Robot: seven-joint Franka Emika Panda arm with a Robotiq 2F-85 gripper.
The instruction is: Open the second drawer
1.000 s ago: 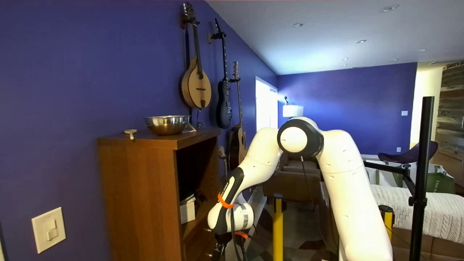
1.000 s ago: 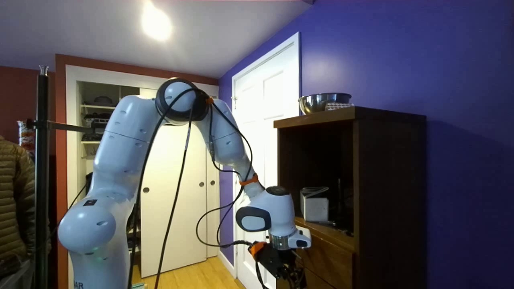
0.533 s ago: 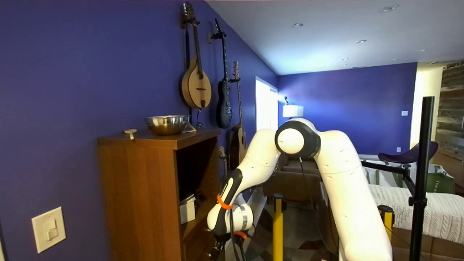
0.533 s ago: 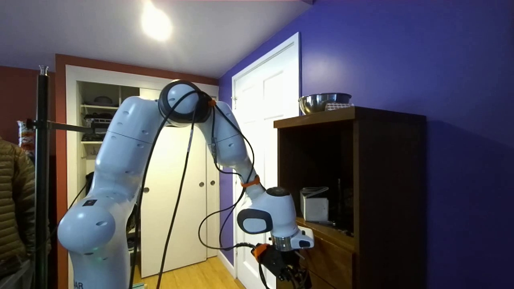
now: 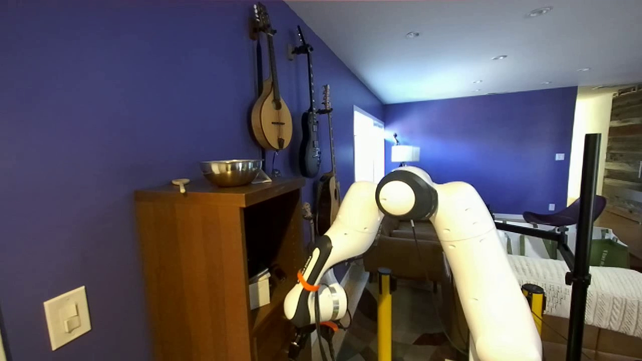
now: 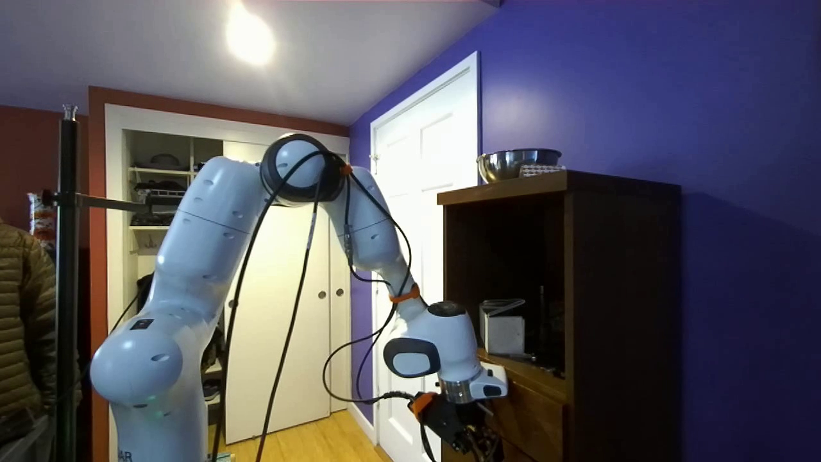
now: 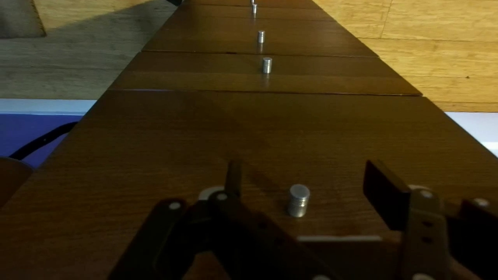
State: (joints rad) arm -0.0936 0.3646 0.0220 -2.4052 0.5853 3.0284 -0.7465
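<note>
A brown wooden cabinet (image 6: 622, 308) has a stack of drawers under an open shelf. In the wrist view the drawer fronts lie flush, with seams between them. The nearest drawer front (image 7: 249, 132) has a small silver knob (image 7: 298, 200). Farther drawers carry similar knobs, such as the silver knob (image 7: 267, 65) past the first seam. My gripper (image 7: 308, 184) is open, with a finger on each side of the nearest knob and apart from it. In both exterior views the gripper (image 6: 481, 443) is low, close to the drawer fronts. I cannot tell which drawer from the top the nearest one is.
A metal bowl (image 5: 231, 173) and a small wooden object (image 5: 180, 184) stand on the cabinet. A white box (image 6: 503, 333) sits on the open shelf just above the drawers. A yellow post (image 5: 384, 316) stands beyond the arm. Cables (image 6: 346, 346) hang from the arm.
The arm has moved closer to the cabinet and slightly lower, carrying the gripper toward the drawer fronts. The drawer knobs seen earlier beside the hand in an exterior view are now covered by it.
</note>
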